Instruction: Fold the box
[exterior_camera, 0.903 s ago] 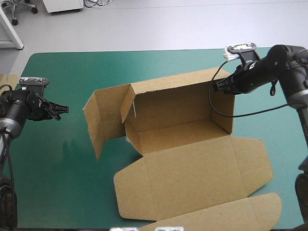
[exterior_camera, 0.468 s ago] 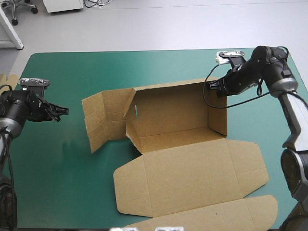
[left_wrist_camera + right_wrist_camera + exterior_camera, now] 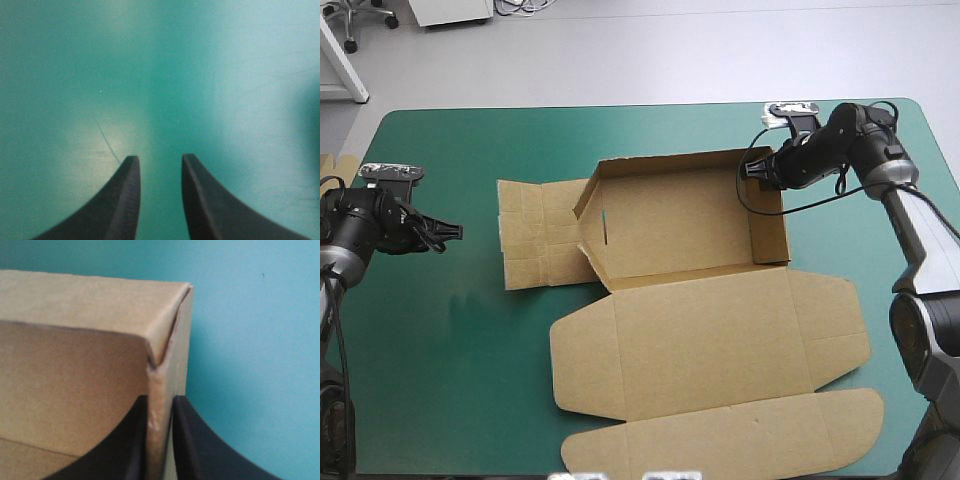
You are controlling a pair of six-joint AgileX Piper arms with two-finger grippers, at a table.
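The box sits mid-surface, roughly half formed by my judgement. Its far and right walls stand, and a flap is up at the left end. The left panel lies flat, as does the lid toward the near edge. The right pincer is opening at the far right corner. The left pincer, fingers apart and empty, hovers well left. The left wall remains to be raised and tucked.
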